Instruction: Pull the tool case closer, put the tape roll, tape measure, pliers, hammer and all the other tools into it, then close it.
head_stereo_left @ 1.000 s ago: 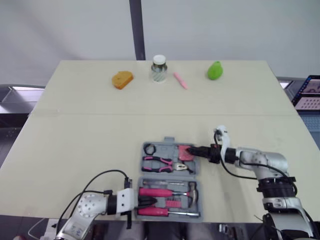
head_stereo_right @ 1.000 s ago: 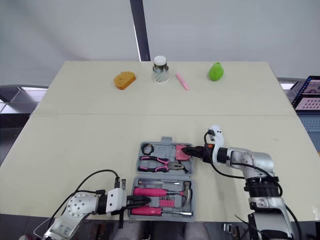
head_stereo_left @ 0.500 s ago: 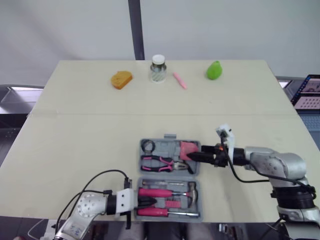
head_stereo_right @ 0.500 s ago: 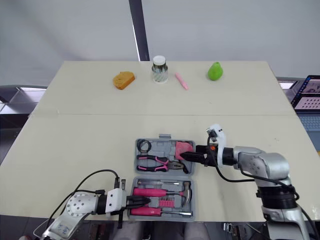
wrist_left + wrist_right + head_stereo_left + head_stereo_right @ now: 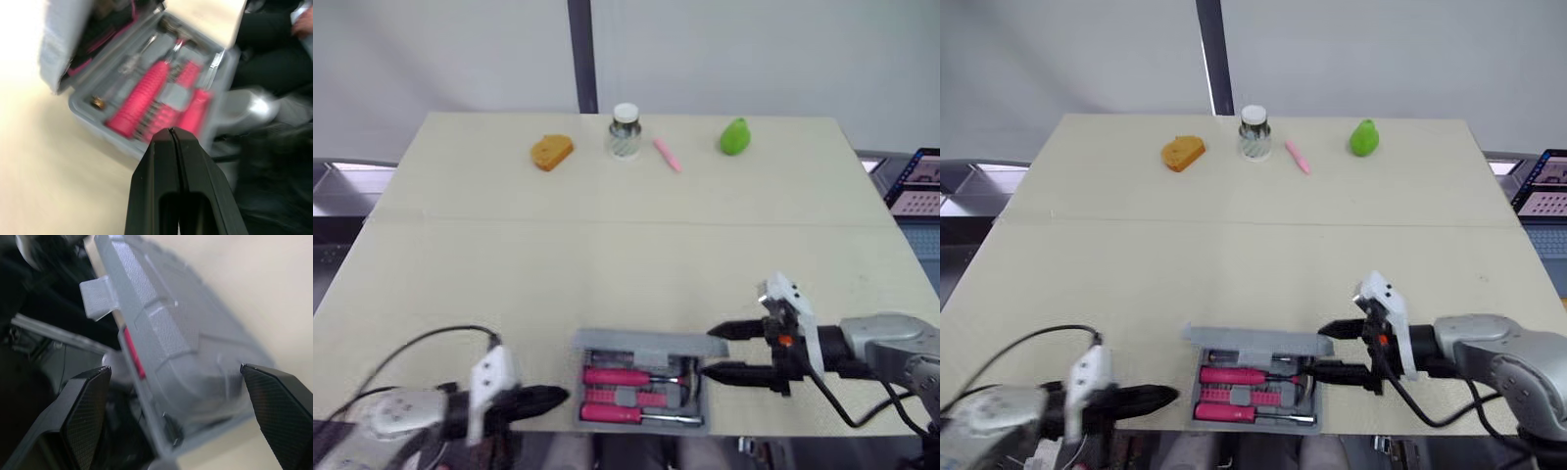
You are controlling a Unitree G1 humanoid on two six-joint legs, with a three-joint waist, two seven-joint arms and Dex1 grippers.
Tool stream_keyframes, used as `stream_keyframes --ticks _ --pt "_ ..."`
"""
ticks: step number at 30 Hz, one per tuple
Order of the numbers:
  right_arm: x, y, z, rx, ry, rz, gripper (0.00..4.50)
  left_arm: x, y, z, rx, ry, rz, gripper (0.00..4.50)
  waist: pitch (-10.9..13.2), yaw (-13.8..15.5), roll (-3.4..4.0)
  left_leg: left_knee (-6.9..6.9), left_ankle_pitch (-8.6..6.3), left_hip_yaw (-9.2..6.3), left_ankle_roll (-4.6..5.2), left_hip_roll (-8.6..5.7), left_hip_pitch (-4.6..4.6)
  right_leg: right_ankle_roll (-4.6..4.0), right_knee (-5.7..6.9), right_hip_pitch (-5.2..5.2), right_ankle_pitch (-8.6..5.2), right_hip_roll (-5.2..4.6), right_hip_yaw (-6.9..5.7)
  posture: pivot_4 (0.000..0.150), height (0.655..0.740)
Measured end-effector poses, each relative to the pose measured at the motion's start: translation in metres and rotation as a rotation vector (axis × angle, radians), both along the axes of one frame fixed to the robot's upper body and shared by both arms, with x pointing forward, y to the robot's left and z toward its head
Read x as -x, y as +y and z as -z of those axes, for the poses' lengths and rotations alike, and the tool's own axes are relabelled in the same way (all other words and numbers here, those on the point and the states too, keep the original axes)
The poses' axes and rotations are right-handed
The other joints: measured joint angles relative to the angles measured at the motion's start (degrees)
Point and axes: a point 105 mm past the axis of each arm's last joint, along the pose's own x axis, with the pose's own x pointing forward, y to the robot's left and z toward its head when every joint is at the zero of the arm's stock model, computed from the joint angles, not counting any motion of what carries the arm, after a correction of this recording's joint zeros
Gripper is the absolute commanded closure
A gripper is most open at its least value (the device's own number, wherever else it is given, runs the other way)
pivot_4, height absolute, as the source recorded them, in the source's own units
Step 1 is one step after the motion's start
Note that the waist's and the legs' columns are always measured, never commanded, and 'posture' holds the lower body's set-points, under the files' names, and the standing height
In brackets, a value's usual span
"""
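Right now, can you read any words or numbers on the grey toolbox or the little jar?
No text can be read anywhere.
Grey plastic tool case: no lettering shows on its lid.
Clear glass jar with white lid: no readable label.
Laptop screen past the table's right edge: too small to read.

My right claw (image 5: 708,352) has two black fingers (image 5: 85,411) with a carbon weave (clearest up close), a white bracket (image 5: 788,294) and a silver forearm (image 5: 891,333) with a black cable (image 5: 832,411). My left claw (image 5: 170,131) is glossy black, backed by a white block (image 5: 492,372), grey casing (image 5: 396,411) and a looping lead (image 5: 431,336).
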Motion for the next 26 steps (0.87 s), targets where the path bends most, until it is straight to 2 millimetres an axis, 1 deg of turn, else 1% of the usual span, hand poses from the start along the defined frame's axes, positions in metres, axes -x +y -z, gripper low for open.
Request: stream_keyframes --ticks 1,3,4,5,7,8,10,12,14,15,17,20,23,26 --pt "0.009 -0.004 0.000 0.021 0.011 -0.006 0.03 0.004 0.014 -0.010 -0.011 0.030 -0.017 4.50 0.04 0.18 0.03 0.01 0.00 0.02 0.01 -0.05 -0.03 0.00 -0.02 -0.01 0.00 0.01 -0.06 0.150 0.7159" --pt "0.021 -0.010 0.001 0.050 0.020 -0.009 0.03 -0.003 0.038 -0.022 -0.038 0.006 -0.060 4.50 0.04 0.92 0.06 0.00 -0.02 0.11 0.04 -0.11 0.02 0.00 0.00 -0.02 0.00 0.09 -0.33 0.150 0.7159" --pt "0.026 -0.016 0.003 0.065 0.021 0.001 0.03 -0.010 0.052 -0.027 -0.050 -0.029 -0.096 4.50 0.04 1.54 0.07 -0.04 -0.05 0.18 0.09 -0.12 0.04 0.00 -0.01 -0.05 0.00 0.35 -0.44 0.150 0.7159" --pt "0.028 -0.022 0.004 0.081 0.011 0.019 0.03 -0.018 0.065 -0.031 -0.058 -0.066 -0.134 4.50 0.04 1.73 0.05 -0.04 -0.08 0.22 0.13 -0.09 0.05 0.00 -0.02 -0.04 0.00 0.38 -0.42 0.150 0.7159" --pt "0.029 -0.034 0.005 0.099 -0.028 0.065 0.03 -0.040 0.074 -0.039 -0.062 -0.166 -0.156 4.50 0.00 2.28 -0.07 -0.07 -0.10 0.28 0.17 -0.11 0.04 0.01 -0.05 -0.05 0.01 0.35 -0.32 0.150 0.7159" --pt "0.026 -0.039 0.005 0.098 -0.065 0.092 0.03 -0.048 0.073 -0.041 -0.063 -0.206 -0.148 4.50 -0.05 2.38 -0.16 -0.13 -0.09 0.27 0.14 -0.09 0.03 0.04 -0.11 -0.04 0.04 0.29 -0.15 0.150 0.7159" --pt "0.022 -0.044 0.005 0.081 -0.144 0.136 0.03 -0.061 0.065 -0.037 -0.052 -0.270 -0.133 4.50 -0.14 2.19 -0.30 -0.17 -0.16 0.29 0.11 -0.04 0.01 0.09 -0.32 0.01 0.08 0.14 0.21 0.150 0.7159" --pt "0.019 -0.047 0.006 0.069 -0.214 0.167 0.03 -0.071 0.054 -0.030 -0.013 -0.341 -0.138 4.50 -0.16 1.40 -0.31 -0.25 -0.17 0.34 0.10 -0.04 0.00 0.16 -0.41 0.00 0.12 0.14 0.23 0.150 0.7159" --pt "0.020 -0.054 0.013 0.075 -0.248 0.206 0.03 -0.081 0.040 -0.025 0.021 -0.429 -0.142 4.50 -0.16 1.22 -0.32 -0.28 -0.17 0.43 0.09 0.02 -0.01 0.19 -0.32 -0.02 0.14 0.42 0.05 0.150 0.7159" --pt "0.021 -0.057 0.016 0.086 -0.254 0.221 0.03 -0.085 0.035 -0.021 0.021 -0.446 -0.142 4.50 -0.17 1.18 -0.33 -0.29 -0.17 0.45 0.09 0.03 0.00 0.20 -0.28 -0.04 0.14 0.49 -0.05 0.150 0.7159" --pt "0.021 -0.065 0.022 0.108 -0.265 0.247 0.03 -0.088 0.027 -0.012 0.013 -0.448 -0.140 4.50 -0.17 1.10 -0.35 -0.28 -0.18 0.60 0.09 0.03 0.06 0.20 -0.12 -0.09 0.14 0.52 -0.24 0.150 0.7159" --pt "0.018 -0.072 0.025 0.113 -0.292 0.274 0.03 -0.092 0.019 -0.006 0.016 -0.467 -0.145 4.50 -0.16 1.24 -0.35 -0.14 -0.14 0.74 0.16 0.03 0.17 0.23 0.03 -0.07 0.15 0.45 -0.23 0.150 0.7159" --pt "0.018 -0.072 0.027 0.113 -0.301 0.272 0.03 -0.092 0.014 -0.002 0.031 -0.462 -0.144 4.50 -0.15 1.25 -0.37 -0.09 -0.11 0.80 0.16 0.03 0.29 0.31 0.00 -0.06 0.20 0.35 -0.07 0.150 0.7159" --pt "0.019 -0.071 0.032 0.109 -0.289 0.270 0.03 -0.091 0.008 0.003 0.042 -0.457 -0.132 4.50 -0.15 1.26 -0.37 -0.19 -0.10 0.81 0.15 0.11 0.48 0.20 0.01 0.02 0.28 0.15 0.27 0.150 0.7159"
